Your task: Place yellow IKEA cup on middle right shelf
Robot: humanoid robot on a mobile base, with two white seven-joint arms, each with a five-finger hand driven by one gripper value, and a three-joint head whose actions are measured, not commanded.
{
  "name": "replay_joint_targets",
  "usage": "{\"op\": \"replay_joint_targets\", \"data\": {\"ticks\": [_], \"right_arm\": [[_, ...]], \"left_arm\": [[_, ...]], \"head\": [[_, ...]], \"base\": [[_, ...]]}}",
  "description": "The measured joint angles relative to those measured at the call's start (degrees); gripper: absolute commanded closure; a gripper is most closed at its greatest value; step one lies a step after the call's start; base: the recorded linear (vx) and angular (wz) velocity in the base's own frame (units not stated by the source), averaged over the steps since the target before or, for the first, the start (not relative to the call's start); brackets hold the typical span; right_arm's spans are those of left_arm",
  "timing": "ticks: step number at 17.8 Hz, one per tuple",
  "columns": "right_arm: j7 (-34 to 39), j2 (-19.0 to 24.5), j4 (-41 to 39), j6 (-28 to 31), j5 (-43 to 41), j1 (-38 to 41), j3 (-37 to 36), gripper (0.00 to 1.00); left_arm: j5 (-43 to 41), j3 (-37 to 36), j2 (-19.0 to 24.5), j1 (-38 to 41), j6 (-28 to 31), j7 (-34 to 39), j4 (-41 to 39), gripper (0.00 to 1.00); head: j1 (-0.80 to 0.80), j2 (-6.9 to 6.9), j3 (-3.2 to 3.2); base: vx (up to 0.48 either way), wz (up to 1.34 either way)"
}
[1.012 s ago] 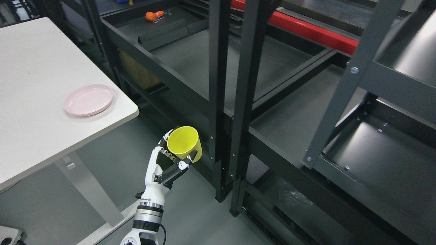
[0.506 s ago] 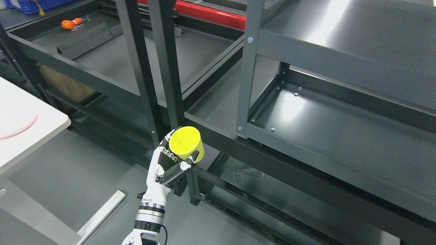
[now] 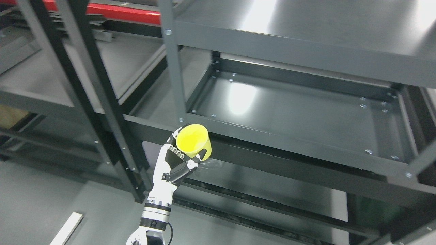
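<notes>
In the head view, the left hand [image 3: 180, 158] rises from the bottom edge, left of centre, its fingers clamped around the yellow cup [image 3: 193, 142] from below and behind. The cup sits tilted, mouth facing up toward the camera, which leaves its base free for setting down. It hangs just in front of the front rail of the middle shelf [image 3: 306, 112], near that shelf's lower-left corner, not yet over it. The right hand does not show.
</notes>
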Motion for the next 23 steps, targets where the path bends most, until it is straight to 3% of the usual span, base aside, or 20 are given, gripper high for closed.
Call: {"op": "replay_joint_targets", "data": {"ticks": [9,15,23], "right_arm": [[0.00,0.00,0.00,0.00,0.00,0.00,0.00,0.01],[0.00,0.00,0.00,-0.05,0.00,-0.01,0.00,0.01],[0.00,0.00,0.00,-0.29,0.00,-0.01,0.00,0.01]], "left_arm": [[-1.44,-2.46,0.00,-6.87,-0.15,-0.11,-0.87,1.00],[-3.05,-4.93,0.00,-6.57,0.25,-0.97,-3.97,1.00],[-4.50,-7.30,0.00,-5.65,-8.96,-1.96,-6.75,1.00]], "head": [[0.00,-0.01,0.00],[0.00,-0.01,0.00],[0.00,-0.01,0.00]], "base": [[-0.022,-0.36],[0.033,-0.04],[0.001,-0.01]]}}
